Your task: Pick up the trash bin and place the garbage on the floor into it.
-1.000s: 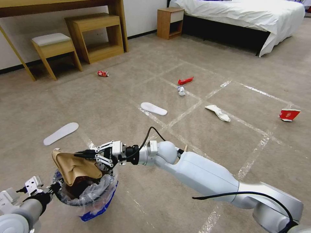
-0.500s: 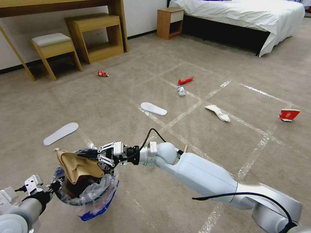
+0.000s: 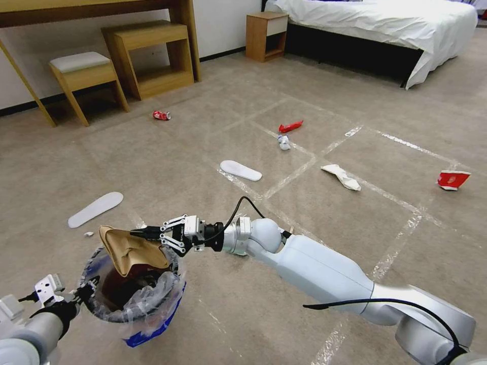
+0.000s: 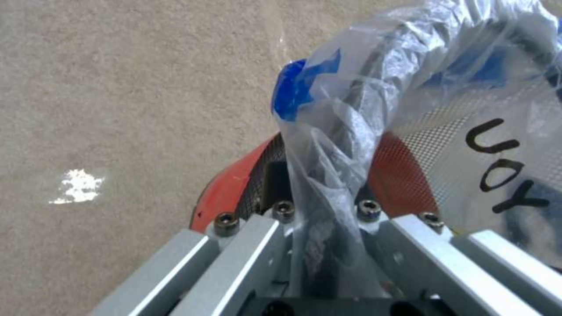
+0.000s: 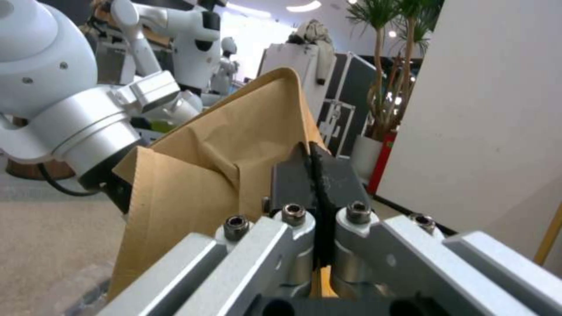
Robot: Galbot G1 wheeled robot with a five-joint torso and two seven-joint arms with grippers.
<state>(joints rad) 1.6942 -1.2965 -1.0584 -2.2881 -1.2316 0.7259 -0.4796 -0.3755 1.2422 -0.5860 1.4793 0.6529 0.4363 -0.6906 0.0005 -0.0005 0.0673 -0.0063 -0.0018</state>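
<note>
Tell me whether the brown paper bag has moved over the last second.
Yes. Held in the right claw, the brown paper bag has shifted toward the near white slipper, away from the camera.

The carpeted floor (image 3: 213, 137), crossed by tape strips, carries two white slippers (image 3: 96, 209) (image 3: 241, 170), a red can (image 3: 162, 115) near the desk, a red wrapper (image 3: 290, 126) beside a crumpled tissue (image 3: 283, 143), a white rag (image 3: 341, 176) and a red cup (image 3: 453, 179).

We see beige carpet (image 3: 167, 162) crossed by shiny tape strips (image 3: 291, 177). Against the white wall (image 3: 223, 23) stands a wooden desk (image 3: 91, 7), with a padded stool (image 3: 83, 73) and a low wooden shelf unit (image 3: 152, 56) under it. Farther right, a wooden nightstand (image 3: 266, 35) stands beside a bed (image 3: 385, 25) with white sheets.
</note>
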